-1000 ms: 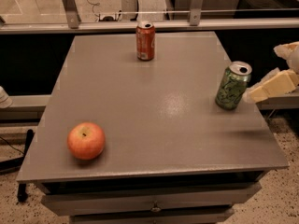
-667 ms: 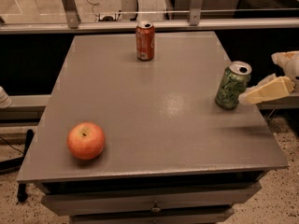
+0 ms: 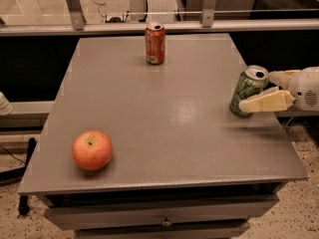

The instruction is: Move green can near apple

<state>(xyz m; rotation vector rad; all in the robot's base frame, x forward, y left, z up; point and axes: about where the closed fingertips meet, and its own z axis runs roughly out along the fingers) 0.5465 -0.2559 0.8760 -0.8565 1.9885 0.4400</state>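
Note:
The green can (image 3: 246,86), with a pale swirl pattern and a silver top, stands near the right edge of the grey table (image 3: 164,113). The apple (image 3: 92,150), red-orange with a yellowish stem patch, sits at the front left, far from the can. My gripper (image 3: 255,90) reaches in from the right at can height and is open. Its near finger (image 3: 266,102) lies across the front of the can's lower part. Its far finger (image 3: 281,76) is just right of the can's top. The can sits partly between them and rests on the table.
An orange-red can (image 3: 155,43) stands at the back middle of the table. A metal rail (image 3: 149,28) with posts runs behind the table. The table's right edge is just beside the green can. Drawers (image 3: 164,222) sit under the front edge.
My gripper has moved left toward the green can; its near finger now crosses the can's front. The can, the apple and the orange-red can have not moved.

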